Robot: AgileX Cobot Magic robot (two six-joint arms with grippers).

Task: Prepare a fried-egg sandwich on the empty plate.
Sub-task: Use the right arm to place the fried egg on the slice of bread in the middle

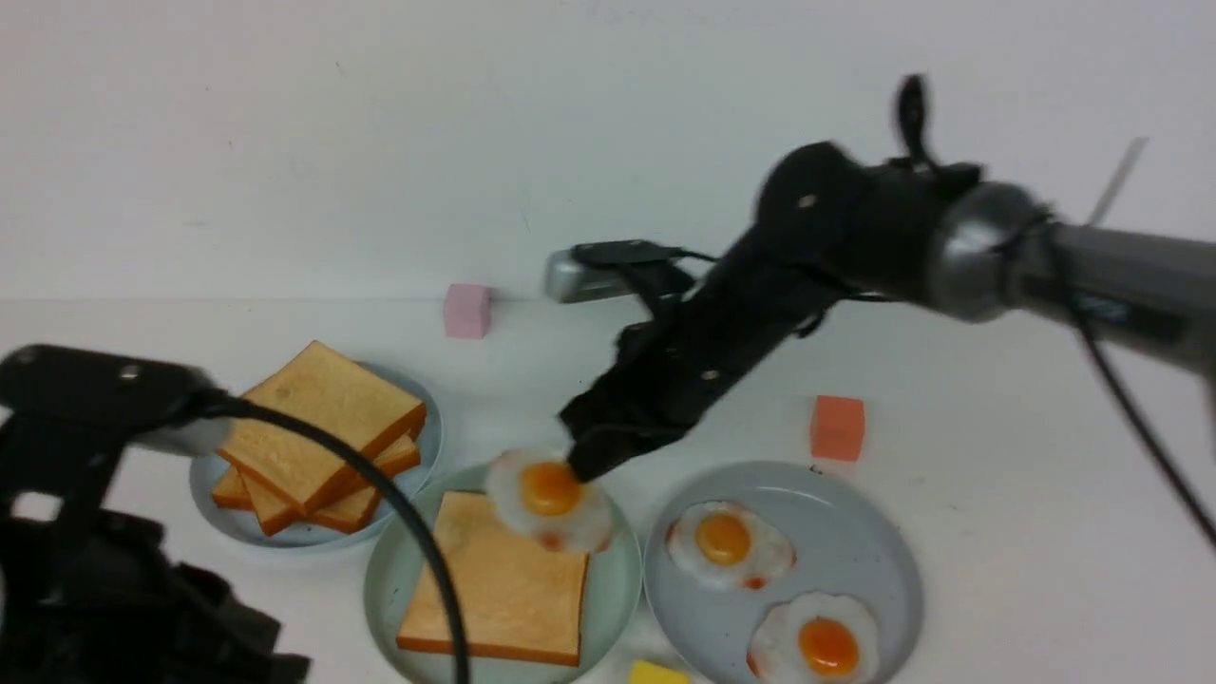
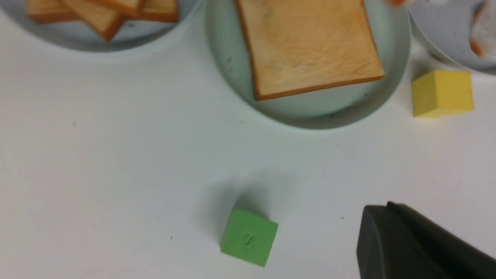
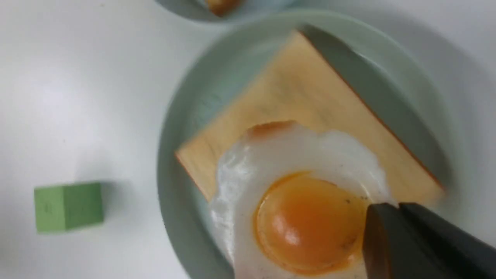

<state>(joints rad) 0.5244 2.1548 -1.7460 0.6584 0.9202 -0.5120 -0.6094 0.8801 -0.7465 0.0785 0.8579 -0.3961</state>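
**Jaws of right gripper (image 1: pixel 584 465) clamped on fried egg (image 1: pixel 546 499)**

The jaws grip the fried egg at its edge, beside the yolk. The egg sits over the far right corner of a single toast slice (image 1: pixel 499 589) and overhangs it; contact between the two cannot be confirmed. The toast slice lies flat on the mint-green plate (image 1: pixel 616 579), front centre of the table (image 1: pixel 997 427).

The left gripper (image 2: pixel 379 236) is raised at the near left, jaws together, holding nothing.

Right of the mint-green plate, a grey-blue plate (image 1: pixel 893 560) carries two more eggs (image 1: pixel 727 541). On its left, a second grey-blue plate (image 1: pixel 432 427) carries a toast pile (image 1: pixel 318 437).

Pink (image 1: pixel 466 311), orange (image 1: pixel 837 427), yellow (image 1: pixel 658 674) and green (image 2: pixel 248 236) blocks stand loose on the table.
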